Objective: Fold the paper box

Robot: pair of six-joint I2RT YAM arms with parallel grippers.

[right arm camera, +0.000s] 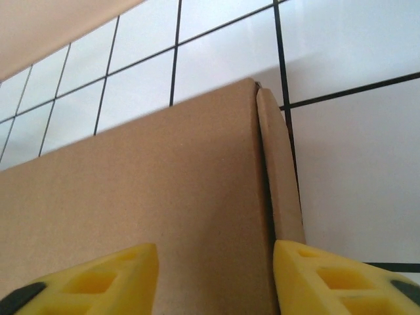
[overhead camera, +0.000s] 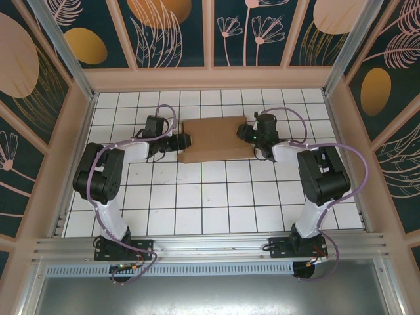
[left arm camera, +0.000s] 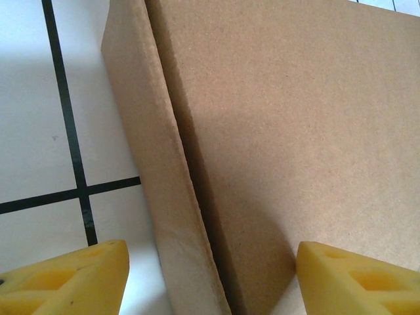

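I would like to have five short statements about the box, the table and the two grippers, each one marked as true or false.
1. The box lies between the left gripper and the right gripper. True.
2. The box is white. False: it is plain brown cardboard.
3. The table has a white surface with a grid of dark lines. True.
4. The left gripper's fingers are pressed together. False: they stand apart, with the box's side flap between them.
5. The box stands upright on one end. False: it lies flat on the table.
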